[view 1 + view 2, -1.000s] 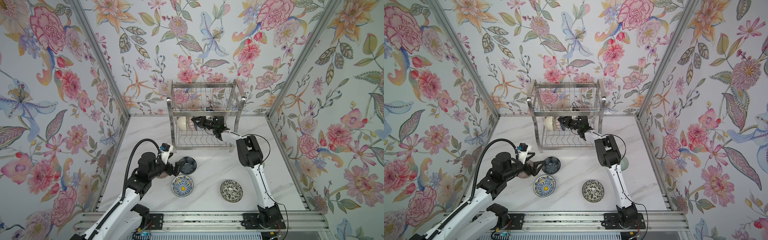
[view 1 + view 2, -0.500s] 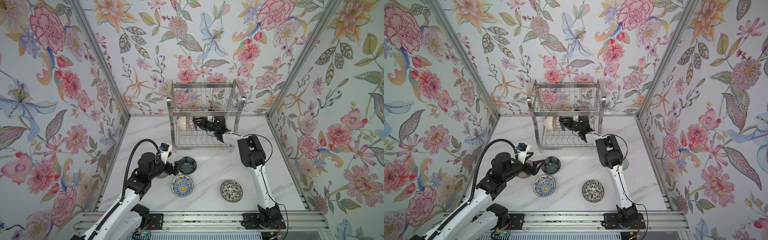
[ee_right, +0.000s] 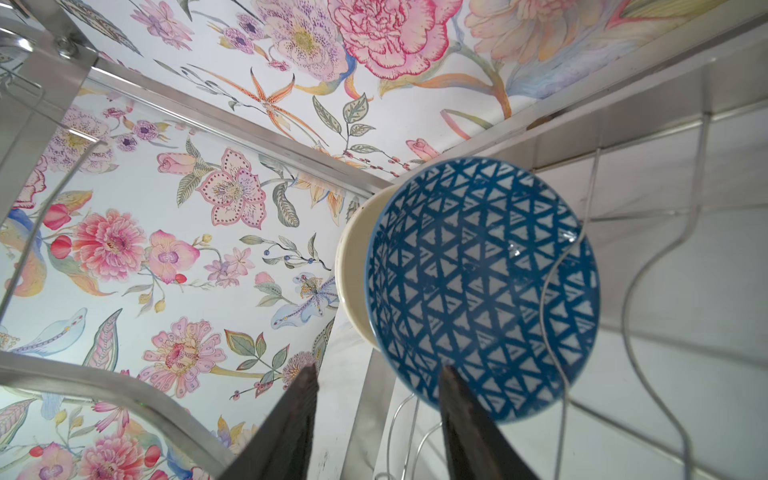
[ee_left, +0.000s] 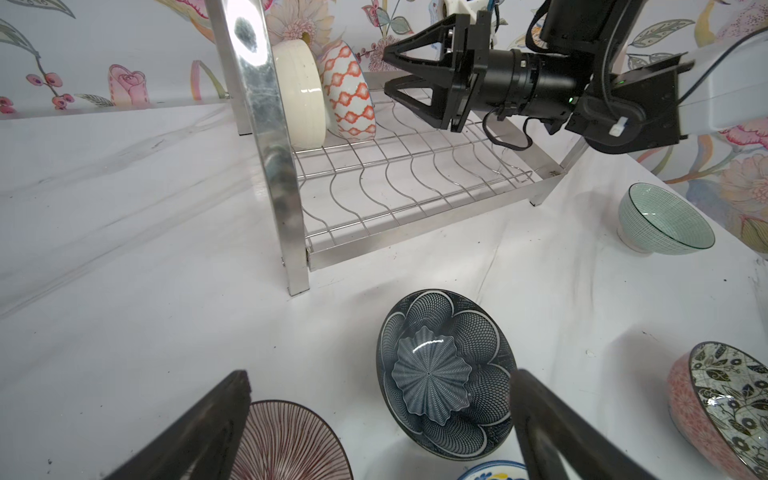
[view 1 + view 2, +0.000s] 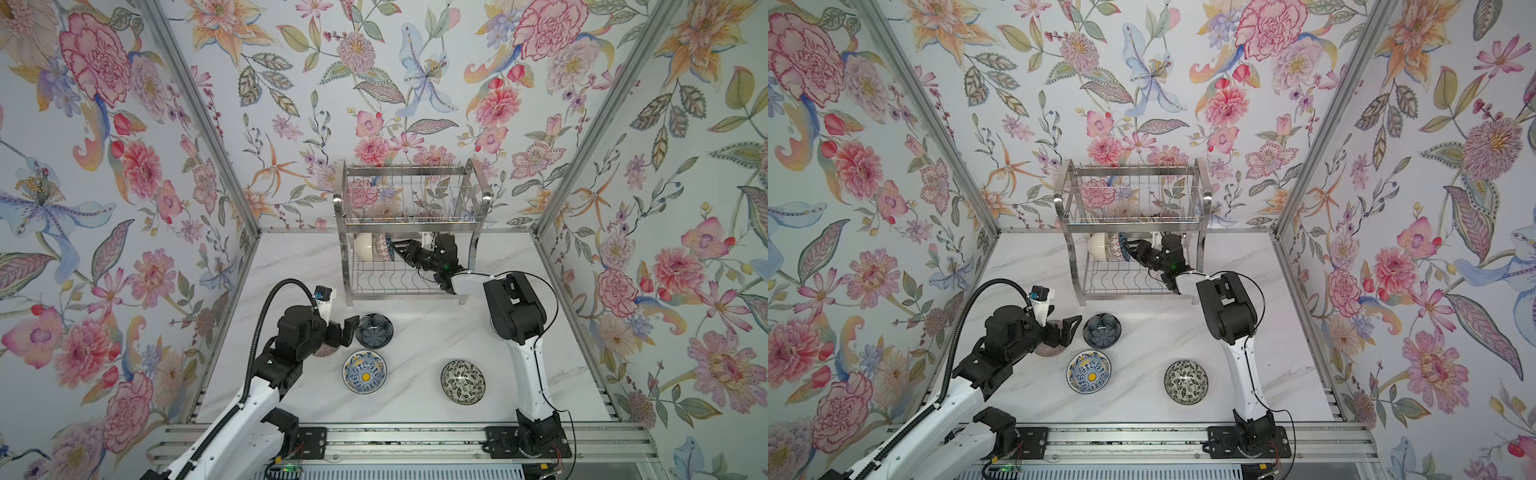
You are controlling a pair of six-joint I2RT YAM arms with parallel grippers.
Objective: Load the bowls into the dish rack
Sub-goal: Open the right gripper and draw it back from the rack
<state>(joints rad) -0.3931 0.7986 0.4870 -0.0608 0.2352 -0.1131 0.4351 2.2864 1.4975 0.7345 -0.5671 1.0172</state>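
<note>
White marble tabletop, walled in floral wallpaper, carries the two-tier shiny steel wire dish rack at its far edge. On its wavy lower shelf the cream round bowl and the blue lattice bowl stand on edge, touching. The right gripper, jaws parted and empty, sits just beside the lattice bowl. The left gripper gapes wide, holding nothing, above the mauve ribbed bowl and beside the dark navy flower-shaped bowl. The blue-white yellow-centred bowl, the black-white leafy bowl and the pale green bowl lie on the table.

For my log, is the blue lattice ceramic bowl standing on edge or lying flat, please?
On edge: the blue lattice bowl stands on the steel wire rack's lower shelf, beside the cream bowl.
</note>
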